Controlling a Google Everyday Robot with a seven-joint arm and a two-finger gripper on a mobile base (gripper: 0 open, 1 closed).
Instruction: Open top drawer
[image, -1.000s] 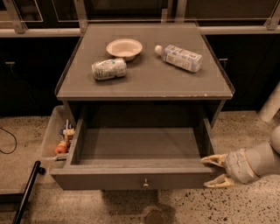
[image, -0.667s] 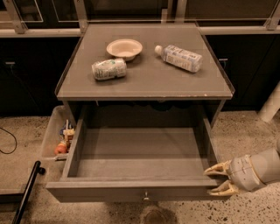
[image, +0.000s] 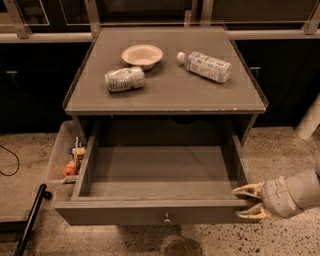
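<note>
— Where do we see the top drawer (image: 125, 214)?
— Lower centre of the frame, standing far out.
— And our gripper (image: 246, 202)?
— Lower right, at the drawer's right front corner, fingers partly open, clamping nothing.

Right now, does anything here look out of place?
Two things lie tipped on their sides on the tabletop: a can and a bottle. The top drawer is pulled out and looks empty; the gripper sits at its right front corner.

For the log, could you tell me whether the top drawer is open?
Open: the top drawer is pulled out, interior exposed; end effector at its front right corner.
</note>
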